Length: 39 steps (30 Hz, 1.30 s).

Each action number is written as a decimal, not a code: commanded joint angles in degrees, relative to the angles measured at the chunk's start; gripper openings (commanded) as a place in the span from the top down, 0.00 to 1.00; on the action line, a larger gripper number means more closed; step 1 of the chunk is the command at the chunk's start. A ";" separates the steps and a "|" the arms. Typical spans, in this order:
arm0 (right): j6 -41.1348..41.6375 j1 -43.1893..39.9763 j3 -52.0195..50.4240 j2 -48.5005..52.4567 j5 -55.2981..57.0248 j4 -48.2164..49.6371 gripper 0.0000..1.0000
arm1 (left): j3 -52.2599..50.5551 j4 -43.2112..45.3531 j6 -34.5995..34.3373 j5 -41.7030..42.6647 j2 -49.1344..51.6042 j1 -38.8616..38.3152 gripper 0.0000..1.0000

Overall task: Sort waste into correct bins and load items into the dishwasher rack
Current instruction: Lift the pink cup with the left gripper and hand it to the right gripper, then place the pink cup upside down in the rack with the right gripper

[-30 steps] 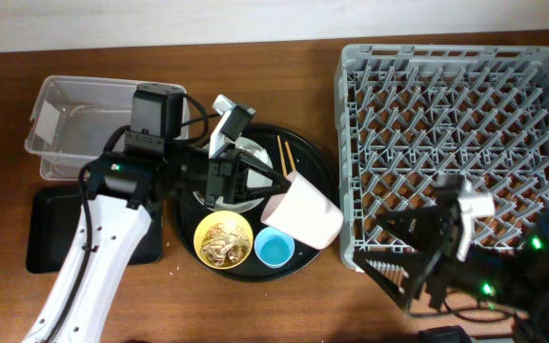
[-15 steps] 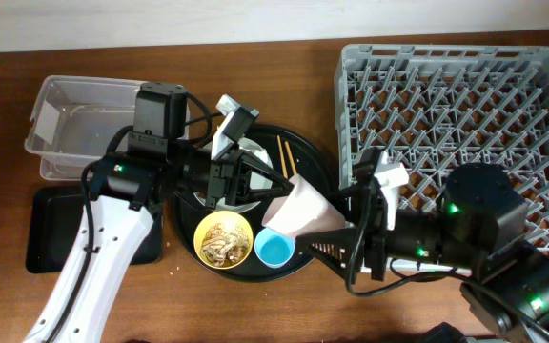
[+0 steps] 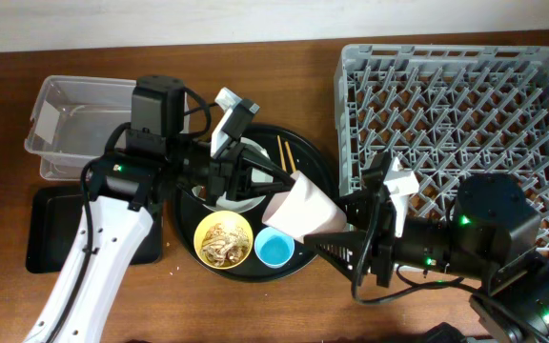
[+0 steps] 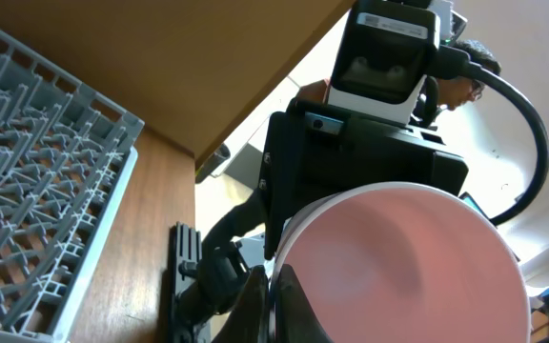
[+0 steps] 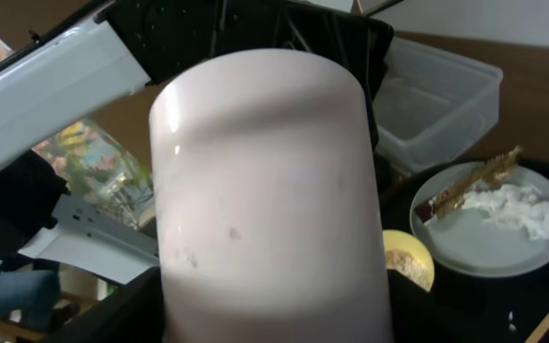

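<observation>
The pink cup (image 3: pixel 298 214) is held tilted above the round black tray. My left gripper (image 3: pixel 273 186) is shut on its rim; the left wrist view shows the fingers (image 4: pixel 276 305) pinching the rim of the cup (image 4: pixel 408 267). My right gripper (image 3: pixel 330 229) is open, with a finger on each side of the cup's base. The cup (image 5: pixel 265 191) fills the right wrist view between the fingers (image 5: pixel 274 319). The grey plate (image 5: pixel 489 229) holds white tissue (image 5: pixel 518 205) and the gold-brown wrapper (image 5: pixel 475 181). The yellow bowl (image 3: pixel 223 239) holds brown scraps. The blue cup (image 3: pixel 274 248) and the chopsticks (image 3: pixel 283 157) lie on the tray.
The grey dishwasher rack (image 3: pixel 456 124) stands at the right, also in the left wrist view (image 4: pixel 36 171). The clear tub (image 3: pixel 74 124) is at the back left, with the shallow black tray (image 3: pixel 50 229) in front of it. The round black tray (image 3: pixel 315 164) is in the middle.
My right arm has swung in from the front right and brought its open fingers around the pink cup's base. My left gripper has kept hold of the cup's rim, nearly still.
</observation>
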 commanded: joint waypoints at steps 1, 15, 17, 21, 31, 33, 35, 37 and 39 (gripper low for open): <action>-1.03 0.37 0.46 -0.26 -1.03 1.44 0.37 | 1.79 0.31 -0.37 0.57 -1.57 0.13 0.99; 6.78 0.31 7.54 -7.48 35.87 -26.56 0.49 | 1.81 1.22 -0.37 -12.48 -1.55 1.22 0.25; 10.91 0.31 9.94 -7.50 46.69 -36.02 0.49 | 1.81 -1.16 -0.33 -16.74 -1.57 1.81 0.25; 18.38 0.31 9.99 -4.70 58.36 -48.19 0.48 | 1.81 -9.75 1.22 -29.40 -1.57 0.13 0.29; 9.62 -15.52 10.01 20.65 50.69 -43.93 0.47 | 1.81 -27.56 1.16 -61.92 -15.61 -3.50 0.34; 4.85 -20.92 10.01 25.20 45.55 -42.01 0.47 | 1.81 -28.81 1.18 -62.05 -17.38 -3.50 0.34; -1.05 -26.56 10.01 29.42 36.87 -39.10 0.47 | 1.81 -30.38 1.20 -62.05 -18.16 -3.50 0.34; -2.73 -29.64 10.01 32.54 32.39 -38.05 0.47 | 1.81 -31.63 1.20 -62.05 -18.10 -3.50 0.34; -4.39 -30.88 9.99 35.69 28.70 -38.05 0.47 | 1.81 -32.37 1.20 -62.05 -18.12 -3.50 0.34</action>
